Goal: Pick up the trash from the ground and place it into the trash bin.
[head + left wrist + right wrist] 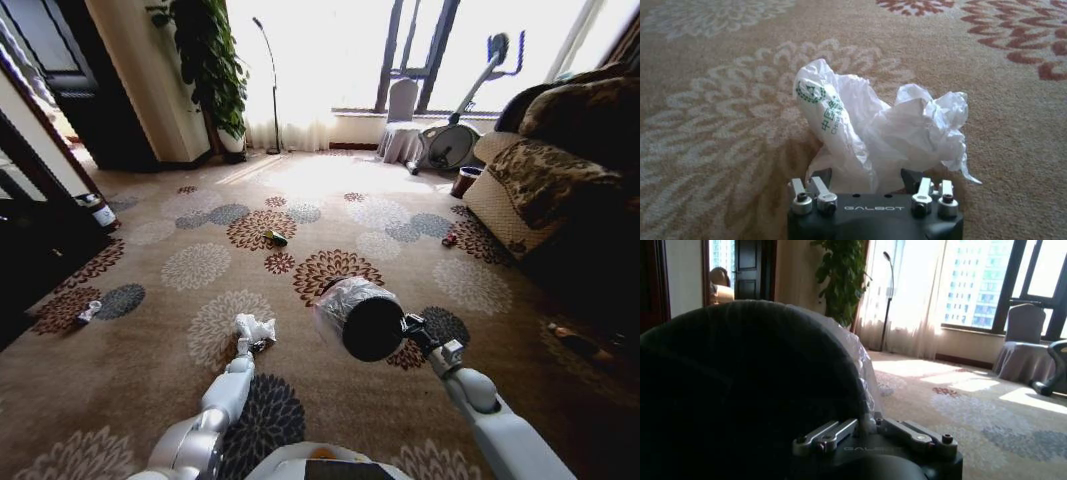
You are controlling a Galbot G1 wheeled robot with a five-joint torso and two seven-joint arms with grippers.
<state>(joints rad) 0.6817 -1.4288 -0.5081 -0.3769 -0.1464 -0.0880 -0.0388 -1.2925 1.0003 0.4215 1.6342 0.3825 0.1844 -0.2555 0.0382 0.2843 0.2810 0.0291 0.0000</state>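
Note:
A crumpled white plastic bag (254, 328) (873, 130) with green print lies on the carpet. My left gripper (246, 345) (865, 176) is low at it, open, with one finger on each side of the bag's near end. My right gripper (412, 325) (870, 422) is shut on the rim of the trash bin (358, 318) (753, 390). It holds this dark round bin with its plastic liner tipped on its side above the carpet, just right of the bag. A green wrapper (274, 238) lies farther out on the carpet. A red scrap (450, 239) lies near the sofa.
A patterned sofa (560, 170) fills the right side. Dark furniture (30, 230) lines the left. A small white piece (88, 312) lies at the left on the carpet, and a brown pot (465, 181) stands by the sofa's far end. An exercise machine (455, 140), a draped chair and a plant stand by the window.

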